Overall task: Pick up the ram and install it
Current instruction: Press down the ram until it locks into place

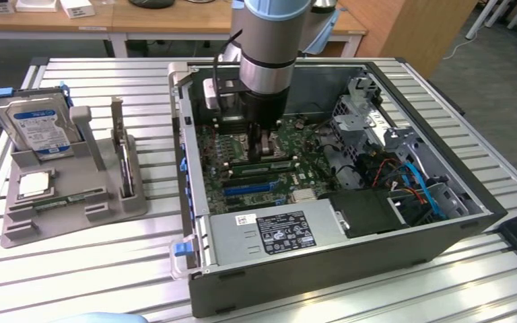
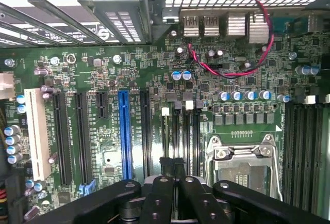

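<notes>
My gripper (image 1: 266, 145) reaches down into the open computer case (image 1: 474, 222), just above the motherboard (image 1: 240, 178). Its black fingers (image 2: 161, 182) are pressed together with nothing visible between them. They stand over the dark memory slots (image 2: 178, 131) beside the CPU socket (image 2: 242, 157). A long green ram (image 1: 272, 163) lies seated along those slots, right under the gripper. I cannot tell whether the fingertips touch it. In the wrist view the stick is partly hidden below the fingers.
A grey parts holder (image 1: 106, 208) stands at the exterior view's left, carrying a blue-labelled hard drive (image 1: 38, 128) and a silver CPU chip (image 1: 34, 183). Inside the case are the power supply (image 1: 281, 232), drive cage (image 1: 366, 114) and loose cables (image 1: 416, 182). Blue and white expansion slots (image 2: 124, 131) lie nearby.
</notes>
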